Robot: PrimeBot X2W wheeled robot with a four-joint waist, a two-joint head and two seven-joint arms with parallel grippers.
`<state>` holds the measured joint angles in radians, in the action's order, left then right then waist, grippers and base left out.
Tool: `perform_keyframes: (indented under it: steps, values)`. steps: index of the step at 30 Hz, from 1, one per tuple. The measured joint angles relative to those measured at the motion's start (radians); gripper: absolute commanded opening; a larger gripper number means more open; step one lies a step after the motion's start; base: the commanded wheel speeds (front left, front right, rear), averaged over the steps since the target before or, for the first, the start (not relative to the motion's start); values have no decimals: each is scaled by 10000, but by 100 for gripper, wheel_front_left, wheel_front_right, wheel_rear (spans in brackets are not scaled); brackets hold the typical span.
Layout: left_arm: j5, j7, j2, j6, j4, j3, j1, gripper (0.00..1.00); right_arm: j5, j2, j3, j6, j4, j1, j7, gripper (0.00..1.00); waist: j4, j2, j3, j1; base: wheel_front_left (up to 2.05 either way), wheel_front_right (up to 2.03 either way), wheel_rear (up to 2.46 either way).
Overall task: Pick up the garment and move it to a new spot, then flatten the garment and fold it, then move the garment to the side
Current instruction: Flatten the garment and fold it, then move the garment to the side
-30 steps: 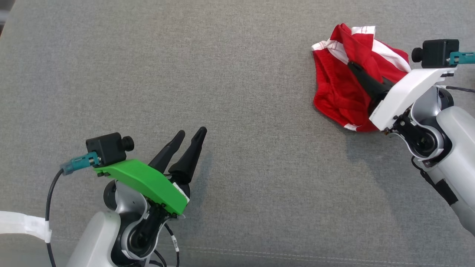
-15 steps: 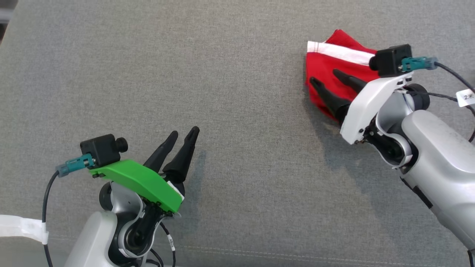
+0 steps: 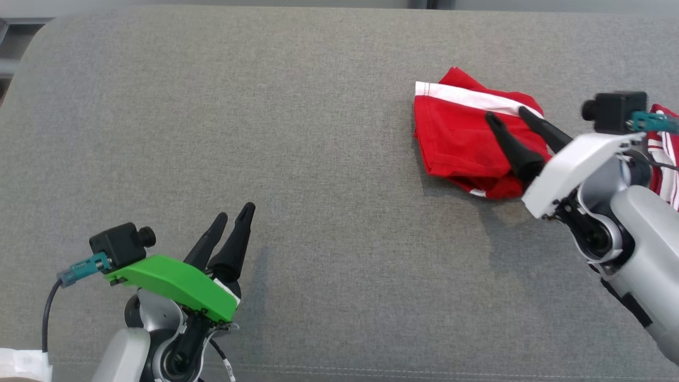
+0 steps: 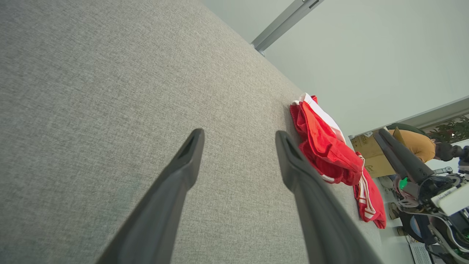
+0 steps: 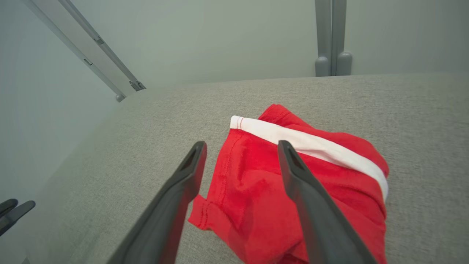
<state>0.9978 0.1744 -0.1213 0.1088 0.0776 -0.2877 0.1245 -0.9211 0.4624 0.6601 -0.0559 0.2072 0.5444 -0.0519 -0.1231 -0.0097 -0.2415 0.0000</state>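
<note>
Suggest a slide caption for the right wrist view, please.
Open right gripper above a crumpled red garment on a grey fabric surface.

Bright, soft light from above, no glare. Faint shadows lie on the grey cushion (image 3: 339,159) just right of the left gripper (image 3: 234,211) and beneath the right gripper (image 3: 505,112). Wrist views bend straight lines near their edges, and the fingers (image 4: 161,205) nearest the lens look soft.

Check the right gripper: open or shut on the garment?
Open: the right gripper has its fingers spread apart over the red garment, gripping no cloth.
</note>
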Motion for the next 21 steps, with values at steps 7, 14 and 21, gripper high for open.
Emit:
perform_keyframes:
  steps: [7,14,21]
  values:
    - [82,-88,105,0,25,-150,-338,100,-692,633,-861,-359,727,-1627,489,100,244,0,487,0,0,0,0]
    - [-447,-424,71,0,286,-420,-512,100,-1404,539,-1645,-431,1122,-2281,980,100,167,0,719,0,0,0,0]
    - [-872,-454,52,0,314,-922,-521,100,-1918,594,-2406,-479,1578,-2280,1317,100,-151,0,602,0,0,0,0]
